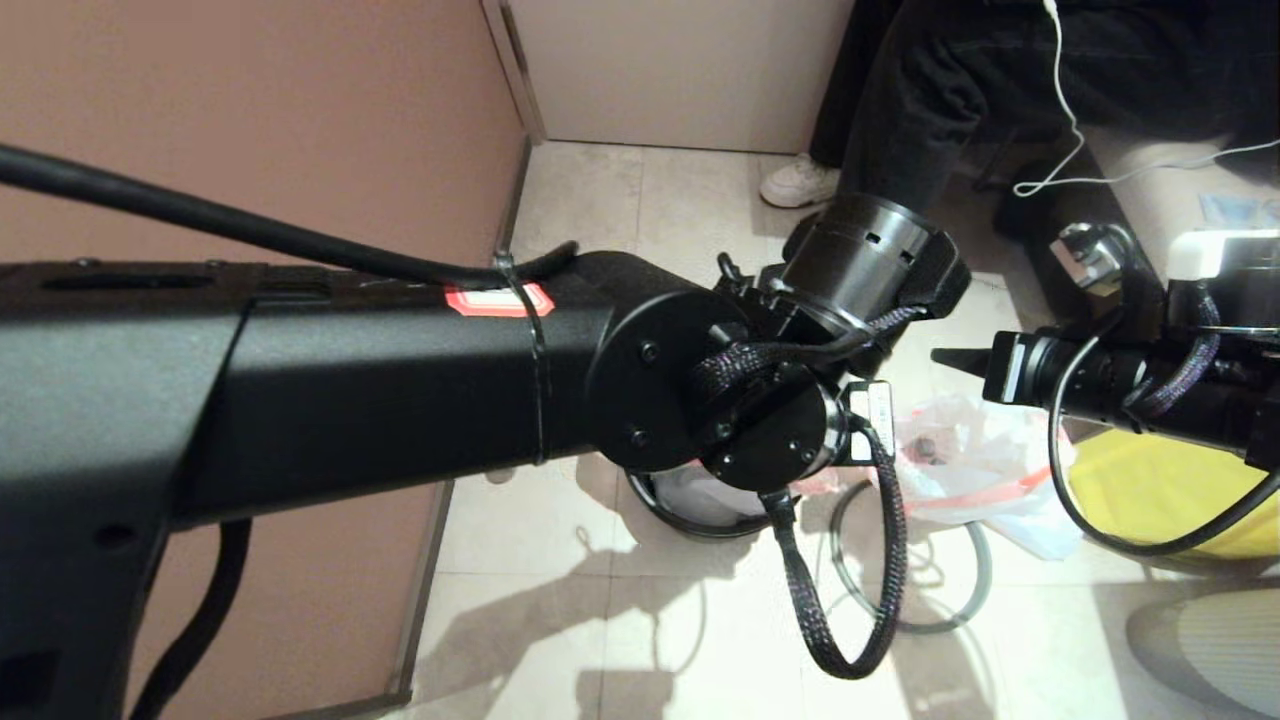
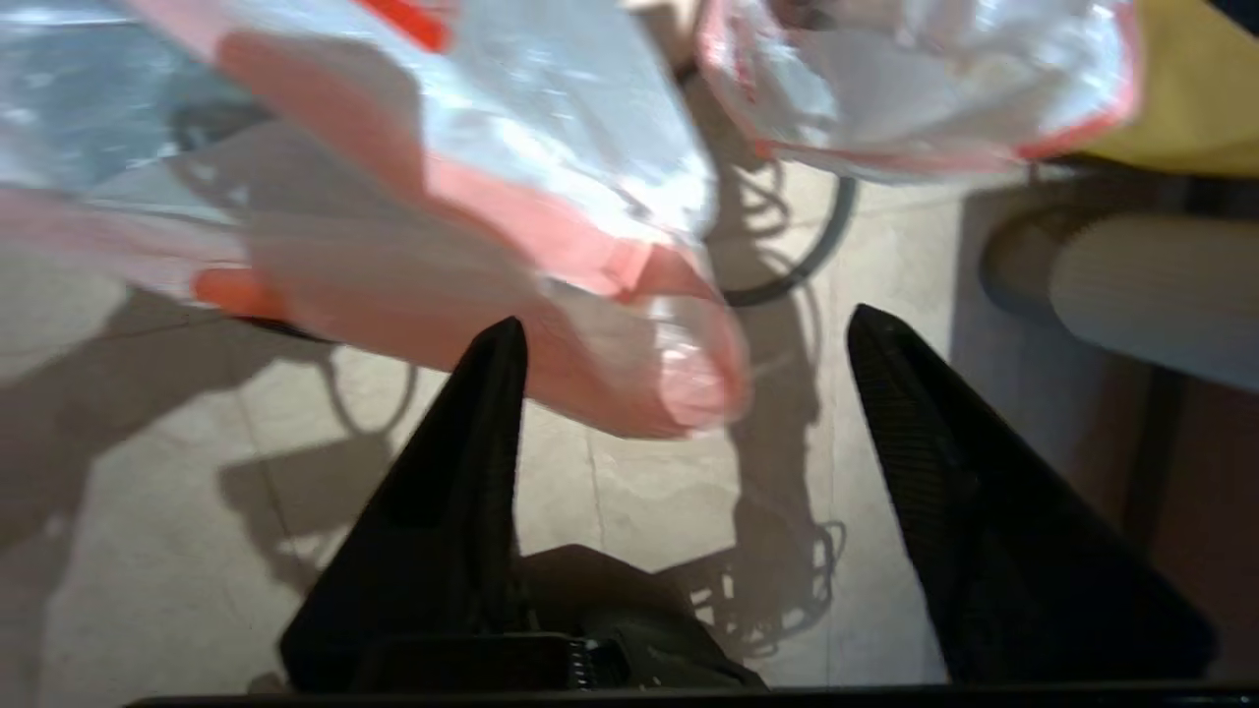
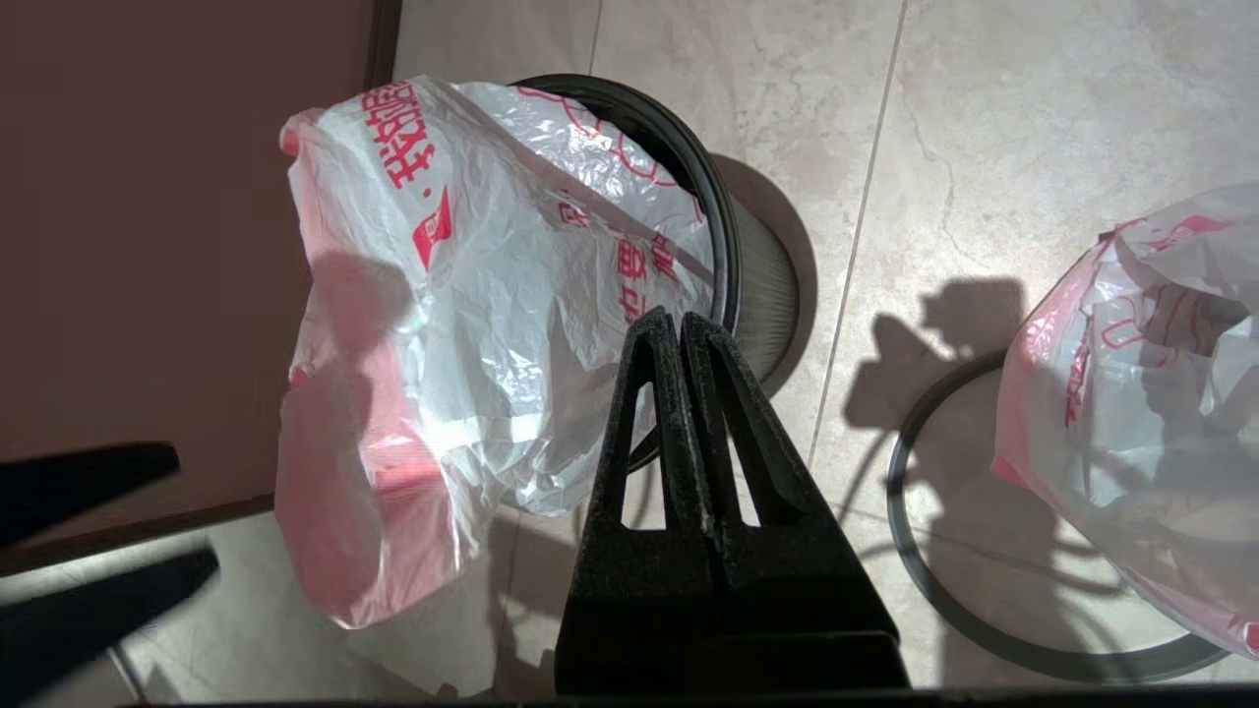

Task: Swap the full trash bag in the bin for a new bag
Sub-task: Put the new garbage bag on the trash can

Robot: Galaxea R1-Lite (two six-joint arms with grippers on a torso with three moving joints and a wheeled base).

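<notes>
The black bin stands on the tiled floor by the brown wall. The smooth new bag, with red characters, sits partly in its mouth and hangs out over one side. My left gripper is open, its fingertips just short of that bag's pink rim, holding nothing. My right gripper hovers shut above the bin's edge, nothing visible between its fingers. The lumpy full trash bag lies on the floor to the right, resting on the loose grey hoop. In the head view my left arm hides most of the bin.
A yellow bag lies at the far right beside the full bag. A person's dark-trousered legs and white shoe are at the back. A grey round object sits at the front right. The brown wall bounds the left.
</notes>
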